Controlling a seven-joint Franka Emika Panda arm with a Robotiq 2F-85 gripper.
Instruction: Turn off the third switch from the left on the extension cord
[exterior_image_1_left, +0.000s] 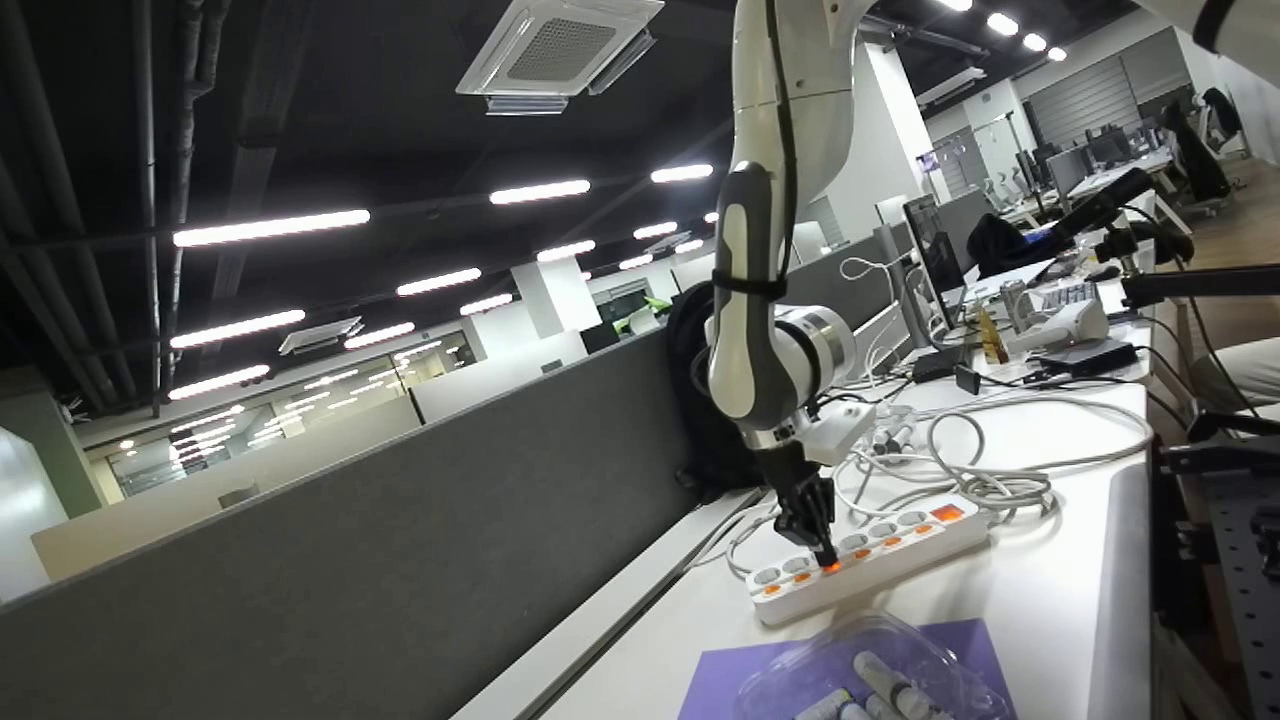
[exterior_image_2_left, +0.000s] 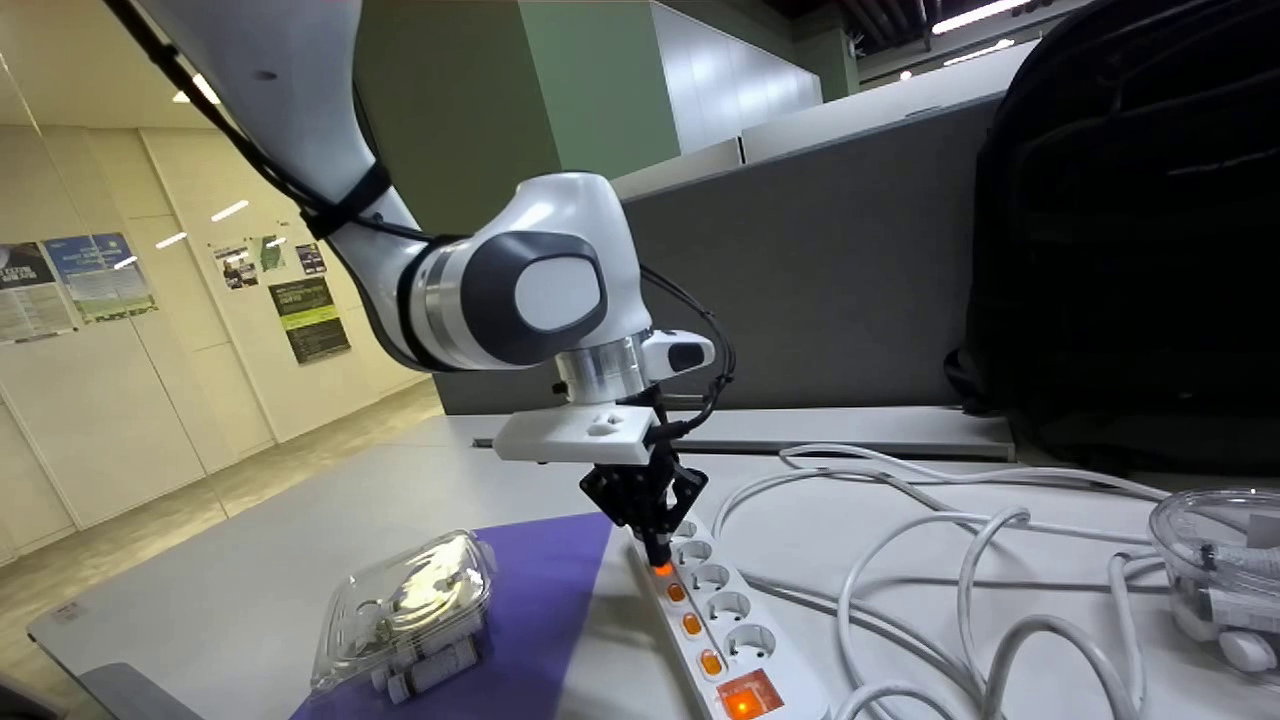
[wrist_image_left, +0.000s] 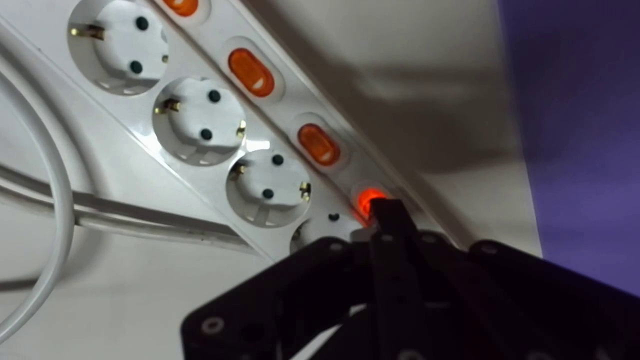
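The white table (exterior_image_1_left: 1050, 585) is the wide base of our work, and above it bends the robot arm (exterior_image_1_left: 750, 335), the single arm we have, so no question arises of which hand is nearer. On the table lies the flat purple sheet (exterior_image_2_left: 550, 590), and near it the extension cord (exterior_image_1_left: 885, 570), a long white strip; its row of switches (wrist_image_left: 318, 145) is on the side toward the sheet, its sockets (wrist_image_left: 200, 120) on the side away. In the wrist view the long axis of this strip goes diagonally, from the upper left down to the lower right, where it passes under the gripper (wrist_image_left: 386, 207). The jaws are together, with nothing that we can see between them, and so they form a narrow tip. Counted from the left in an exterior view, the third switch (exterior_image_1_left: 832, 568) is at this tip, and it is lit, so we judge that it is not yet turned off. In the wrist view the tip covers its lower-right end; whether they touch, we cannot tell. Each switch is oval along the strip, therefore we think the coming press should go straight downward onto the covered end, and a slide along the row could reach the next switch.
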